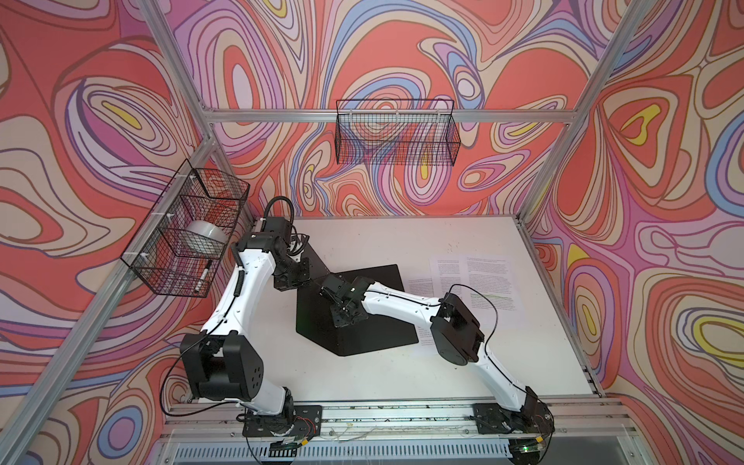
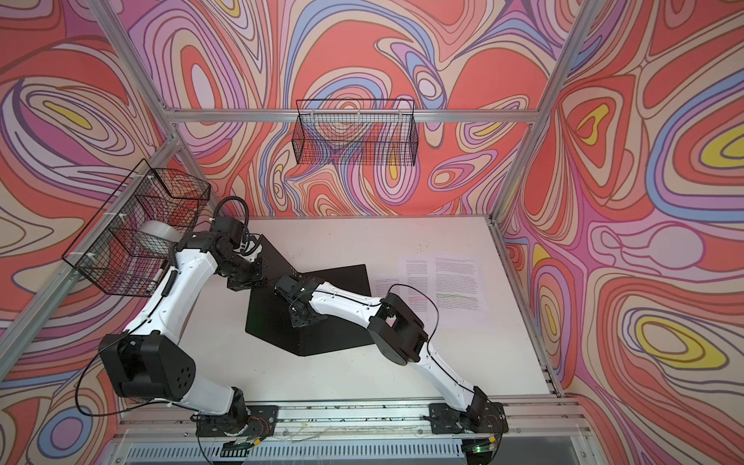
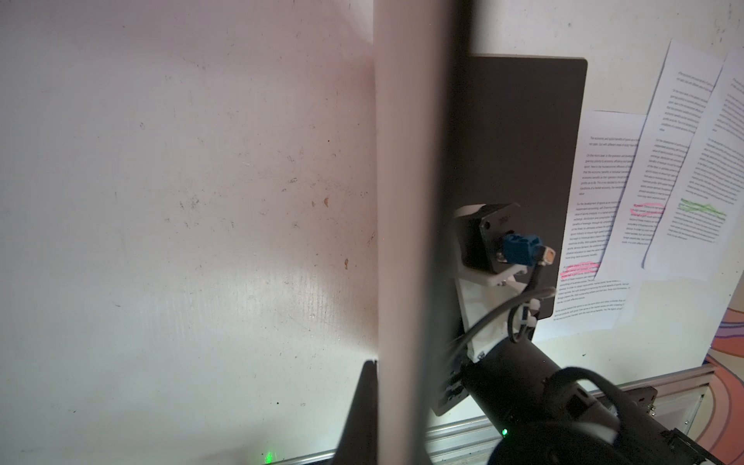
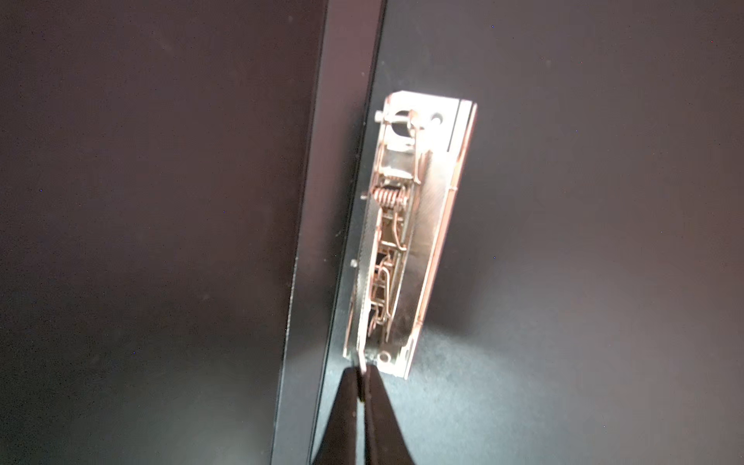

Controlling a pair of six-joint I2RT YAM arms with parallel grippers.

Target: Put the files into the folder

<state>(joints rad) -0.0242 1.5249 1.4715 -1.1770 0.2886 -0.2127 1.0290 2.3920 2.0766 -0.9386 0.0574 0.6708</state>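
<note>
Right hand (image 4: 363, 386): pinched fully shut on the thin end tab of the metal clip (image 4: 406, 241), fingertips meeting just below the clip's body.
Left hand (image 3: 402, 382): closed on the folder's left cover, holding that cover raised on edge, its pale outside facing the wrist camera.
Folder (image 1: 374, 334): mid-surface, open, black inside up, right cover lying flat.
Folder axis: long sides and spine run roughly from the near edge of the surface (image 1: 362, 382) to the far edge, slightly skewed; it opens rightward, toward the papers.
Files (image 1: 487, 282): three or so printed sheets fanned and overlapping, right of the folder; the nearest sheet appears to tuck under its right edge.
Risk, clip: the hold on the tab looks narrow, so it may slip and the sprung clip may snap shut.
Risk, folder: lifting the tab may drag the light folder.
Risk, cover: if the left hold slips, the cover will likely fall to the left, away from the right hand.
</note>
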